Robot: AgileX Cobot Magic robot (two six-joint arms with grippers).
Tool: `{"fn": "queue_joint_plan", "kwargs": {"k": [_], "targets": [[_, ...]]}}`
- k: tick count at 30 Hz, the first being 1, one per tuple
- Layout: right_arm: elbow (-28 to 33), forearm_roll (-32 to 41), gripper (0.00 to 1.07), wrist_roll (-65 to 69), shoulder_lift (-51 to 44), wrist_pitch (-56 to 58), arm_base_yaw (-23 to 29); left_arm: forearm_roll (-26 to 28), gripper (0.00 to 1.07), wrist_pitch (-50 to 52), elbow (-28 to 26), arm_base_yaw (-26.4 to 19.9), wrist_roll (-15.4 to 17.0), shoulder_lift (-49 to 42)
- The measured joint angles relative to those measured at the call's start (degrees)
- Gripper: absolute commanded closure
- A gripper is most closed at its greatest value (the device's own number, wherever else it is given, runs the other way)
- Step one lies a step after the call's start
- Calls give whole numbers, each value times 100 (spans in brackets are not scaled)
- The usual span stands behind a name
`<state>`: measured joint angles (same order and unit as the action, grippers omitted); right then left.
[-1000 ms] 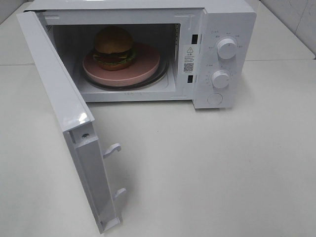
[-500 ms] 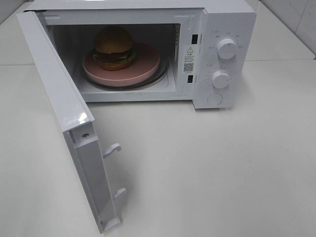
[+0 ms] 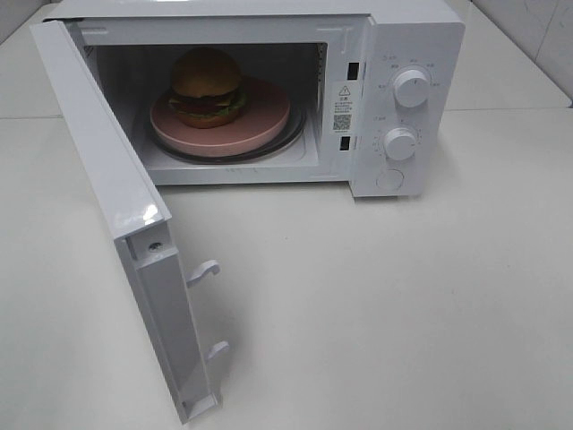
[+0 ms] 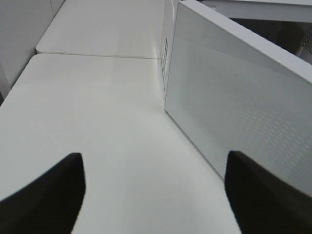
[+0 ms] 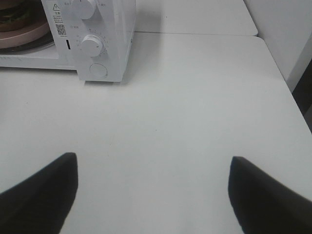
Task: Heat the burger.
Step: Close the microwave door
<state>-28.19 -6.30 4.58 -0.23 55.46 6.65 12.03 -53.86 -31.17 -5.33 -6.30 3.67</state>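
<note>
**In the microwave (image 3: 416,36), a burger (image 3: 207,85) on a pink plate (image 3: 260,121)**

Inside the white microwave, the burger sat on the plate. It was toward the back left of the plate, not in the middle. The bun was shiny and brown, and green lettuce stuck out at the side. The plate lay on a round glass tray (image 3: 235,159).

The door (image 3: 107,170) was wide open. It swung out to the left, toward the front of the table (image 3: 403,305). Two white hooks (image 3: 204,269) stuck out from its edge. On the right side of the microwave were two round knobs (image 3: 411,88), one above the other, and a round button (image 3: 389,180) under them.

The left claw (image 4: 153,156) was over the table, on the outer side of the door. Its two dark fingers (image 4: 53,195) were far apart, with only bare table between them. It held nothing.

The right claw (image 5: 153,157) was over the table too, in front of the microwave and to the right. Its fingers were far apart as well, and it held nothing. Its camera saw the knobs and an edge of the plate. Both claws were well apart from the burger.
</note>
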Motion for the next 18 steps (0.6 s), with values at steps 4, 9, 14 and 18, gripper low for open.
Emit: {"fn": "queue_joint_plan", "kwargs": {"k": [4,9,14,18], "targets": [[0,0,31,0,0,0,0,0,61,367,6,0,0,304],[0,0,31,0,0,0,0,0,94,1163,6,0,0,928],[0,0,31,0,0,0,0,0,107,2355,57,0,0,1656],[0,0,31,0,0,0,0,0,107,3174,298,0,-6,1851]]}}
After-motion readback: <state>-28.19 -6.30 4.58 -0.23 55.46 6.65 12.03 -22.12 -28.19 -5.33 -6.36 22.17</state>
